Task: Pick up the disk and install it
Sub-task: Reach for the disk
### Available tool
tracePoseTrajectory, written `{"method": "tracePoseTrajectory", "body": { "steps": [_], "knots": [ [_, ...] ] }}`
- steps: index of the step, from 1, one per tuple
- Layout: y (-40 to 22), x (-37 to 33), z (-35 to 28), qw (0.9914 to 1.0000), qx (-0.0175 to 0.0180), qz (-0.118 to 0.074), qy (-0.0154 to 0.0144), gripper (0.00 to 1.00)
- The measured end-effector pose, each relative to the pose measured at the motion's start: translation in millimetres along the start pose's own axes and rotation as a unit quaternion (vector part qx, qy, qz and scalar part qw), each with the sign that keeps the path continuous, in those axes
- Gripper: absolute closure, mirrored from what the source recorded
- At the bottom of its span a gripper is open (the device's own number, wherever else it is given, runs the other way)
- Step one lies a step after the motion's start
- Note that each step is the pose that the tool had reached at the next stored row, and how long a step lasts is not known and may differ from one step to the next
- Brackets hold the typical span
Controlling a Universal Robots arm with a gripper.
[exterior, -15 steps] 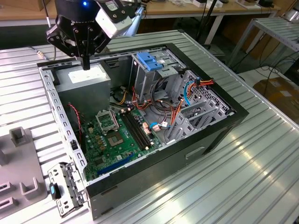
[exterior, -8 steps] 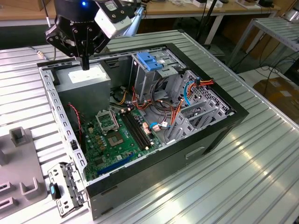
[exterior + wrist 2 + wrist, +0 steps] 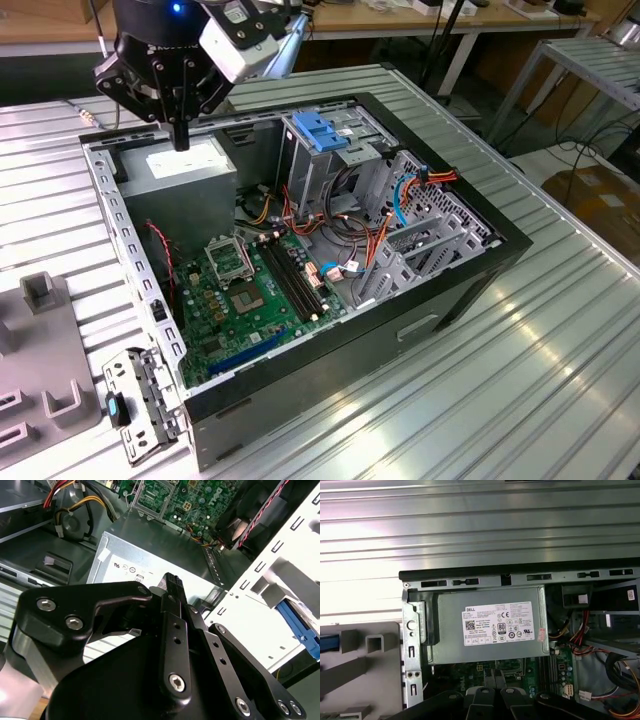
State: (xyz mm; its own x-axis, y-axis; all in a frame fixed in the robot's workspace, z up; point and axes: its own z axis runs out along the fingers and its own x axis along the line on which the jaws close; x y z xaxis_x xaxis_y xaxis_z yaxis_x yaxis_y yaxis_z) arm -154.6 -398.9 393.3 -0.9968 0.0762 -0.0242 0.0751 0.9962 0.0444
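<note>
The table (image 3: 560,330) is seen as ribbed bare metal with a glossy sheen; the computer case (image 3: 130,240) is formed of dull grey sheet metal; the power-supply box (image 3: 485,652) is faced with a white paper sticker (image 3: 502,624); the latch (image 3: 320,130) is moulded in smooth blue plastic; the gripper (image 3: 172,580) is finished matt black

Open case (image 3: 400,330) on table (image 3: 560,380), power supply (image 3: 185,175) inside, motherboard (image 3: 235,300) beside it

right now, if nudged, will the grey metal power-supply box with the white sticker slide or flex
Probably stiff: the grey metal power-supply box has sheet-metal walls. Likely won't slide: it sits tucked into a corner of the black computer case. Its bulk suggests weight.
</note>
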Motion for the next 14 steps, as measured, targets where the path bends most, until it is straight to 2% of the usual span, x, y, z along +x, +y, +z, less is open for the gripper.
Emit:
{"method": "tracePoseTrajectory", "body": {
  "steps": [14],
  "knots": [
    [-0.3,3.8,-0.1,1.00000,0.0000,0.000,0.0000,0.89]
  ]
}}
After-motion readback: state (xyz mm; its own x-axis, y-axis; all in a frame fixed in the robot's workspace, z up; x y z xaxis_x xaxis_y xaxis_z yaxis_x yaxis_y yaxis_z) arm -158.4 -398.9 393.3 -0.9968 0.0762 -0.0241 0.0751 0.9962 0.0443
